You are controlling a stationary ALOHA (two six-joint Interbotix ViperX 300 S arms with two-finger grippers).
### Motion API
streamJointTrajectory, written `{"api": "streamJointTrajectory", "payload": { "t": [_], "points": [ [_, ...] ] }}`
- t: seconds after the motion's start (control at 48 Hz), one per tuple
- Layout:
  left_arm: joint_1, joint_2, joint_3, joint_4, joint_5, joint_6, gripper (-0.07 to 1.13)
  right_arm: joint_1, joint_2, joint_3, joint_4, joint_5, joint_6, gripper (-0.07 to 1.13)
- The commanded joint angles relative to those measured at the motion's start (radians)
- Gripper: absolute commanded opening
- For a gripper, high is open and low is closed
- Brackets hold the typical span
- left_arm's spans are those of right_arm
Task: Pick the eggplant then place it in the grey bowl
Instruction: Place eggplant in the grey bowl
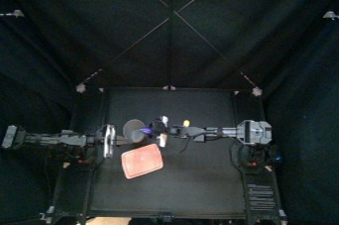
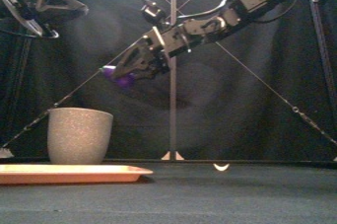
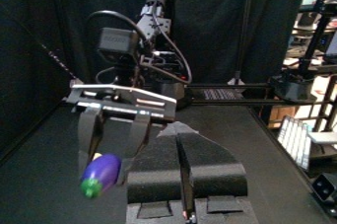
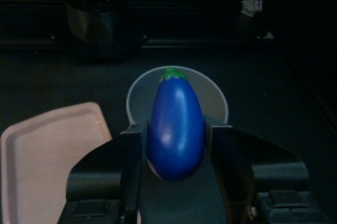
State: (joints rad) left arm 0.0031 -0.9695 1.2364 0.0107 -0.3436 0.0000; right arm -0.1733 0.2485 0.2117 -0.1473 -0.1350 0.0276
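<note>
A purple eggplant [image 4: 175, 129] with a green stem sits between the jaws of my right gripper [image 4: 175, 147], which is shut on it. In the front view the eggplant [image 2: 124, 77] hangs high in the air, above and a little right of the grey speckled cup [image 2: 79, 135]. From above, the right gripper [image 1: 146, 128] reaches past the table's middle, over the cup's rim [image 1: 131, 130]. The cup's round opening [image 4: 211, 95] shows just behind the eggplant. My left gripper [image 1: 95, 140] rests shut at the table's left side, its jaws [image 3: 184, 164] close together.
A flat pink tray [image 1: 141, 162] lies in front of the cup, also seen low at the left in the front view as the tray [image 2: 66, 174]. A small yellow toy [image 2: 222, 167] lies on the table right of the middle.
</note>
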Motion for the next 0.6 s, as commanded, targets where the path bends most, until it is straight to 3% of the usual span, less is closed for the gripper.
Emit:
{"api": "streamJointTrajectory", "payload": {
  "t": [0.021, 0.188, 0.458, 0.604],
  "points": [
    [-0.002, 0.003, -0.012, 0.002, -0.009, 0.002, -0.02, -0.008, 0.054, -0.132, 0.003, -0.017, 0.005, 0.54],
    [0.0, 0.003, -0.012, 0.0, -0.009, 0.002, -0.02, -0.008, 0.144, -0.252, 0.003, 0.006, 0.005, 0.6],
    [-0.002, 0.002, -0.011, 0.002, -0.009, 0.002, -0.02, -0.011, 0.158, -0.273, 0.032, 0.046, 0.008, 0.63],
    [-0.002, 0.002, -0.011, 0.0, -0.009, 0.002, -0.02, -0.014, 0.166, -0.279, 0.055, 0.043, 0.006, 0.75]
  ]
}}
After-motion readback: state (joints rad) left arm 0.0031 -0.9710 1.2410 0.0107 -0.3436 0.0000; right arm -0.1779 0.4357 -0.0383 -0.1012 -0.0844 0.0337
